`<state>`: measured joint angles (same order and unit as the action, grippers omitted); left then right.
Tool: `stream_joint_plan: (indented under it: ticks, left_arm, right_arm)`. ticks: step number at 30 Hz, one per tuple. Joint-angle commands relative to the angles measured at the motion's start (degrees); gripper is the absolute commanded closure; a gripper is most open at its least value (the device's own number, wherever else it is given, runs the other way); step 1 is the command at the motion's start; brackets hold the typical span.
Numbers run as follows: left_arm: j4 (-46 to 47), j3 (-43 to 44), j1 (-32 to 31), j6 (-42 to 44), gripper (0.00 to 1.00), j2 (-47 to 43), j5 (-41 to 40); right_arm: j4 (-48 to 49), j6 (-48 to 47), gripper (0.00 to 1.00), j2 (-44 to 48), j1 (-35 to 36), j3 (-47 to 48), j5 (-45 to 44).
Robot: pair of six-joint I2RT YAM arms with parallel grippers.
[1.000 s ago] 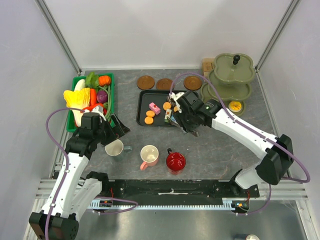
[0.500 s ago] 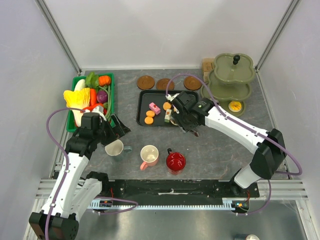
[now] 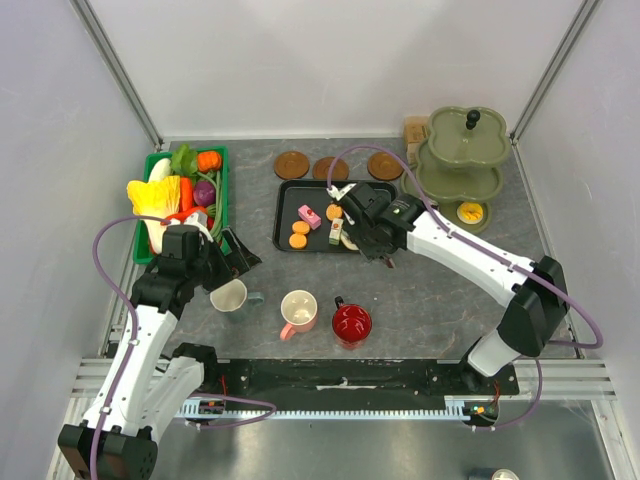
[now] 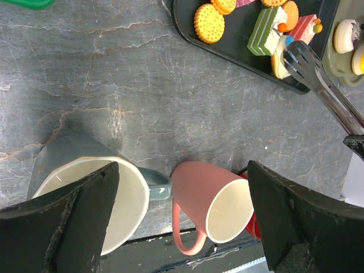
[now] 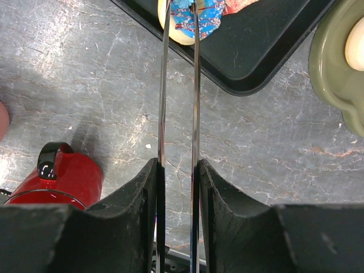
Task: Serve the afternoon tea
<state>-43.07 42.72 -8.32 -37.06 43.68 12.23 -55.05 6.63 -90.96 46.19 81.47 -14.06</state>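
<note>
your right gripper (image 3: 350, 238) hangs over the right end of the black tray (image 3: 289, 200), near the pink cake (image 3: 309, 216) and orange biscuits (image 3: 299, 240). your left gripper (image 3: 238, 257) sits just behind the whitish mug (image 3: 230, 297); the pink mug (image 3: 299, 310) and red mug (image 3: 351, 322) stand to its right.

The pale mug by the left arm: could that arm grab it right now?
Probably yes: the left fingers stand wide open just above the pale mug, and nothing lies between them and it.
</note>
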Motion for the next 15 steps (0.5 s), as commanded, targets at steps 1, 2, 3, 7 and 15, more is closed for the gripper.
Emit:
stream_joint_plan:
  ticks: [1,2,3,7,15]
  left_arm:
    - [2.02,-0.18,0.23,0.58,0.01,0.0,0.95]
    - [2.02,-0.09,0.23,0.58,0.01,0.0,0.95]
    - [2.02,-0.18,0.23,0.58,0.01,0.0,0.95]
    - [2.02,-0.27,0.23,0.58,0.01,0.0,0.95]
    - [2.02,-0.18,0.23,0.58,0.01,-0.35,0.95]
  right_arm:
    - [0.03,0.57,0.69,2.62,0.21,2.55,-1.93]
    - [0.03,0.66,0.71,3.06,0.21,2.64,-1.93]
    - [0.29,0.57,0.72,3.42,0.21,2.64,-1.93]
    - [0.47,1.19,0.77,5.43,0.21,3.25,-1.84]
    - [0.99,2.86,0.82,10.36,0.3,4.66,-2.98]
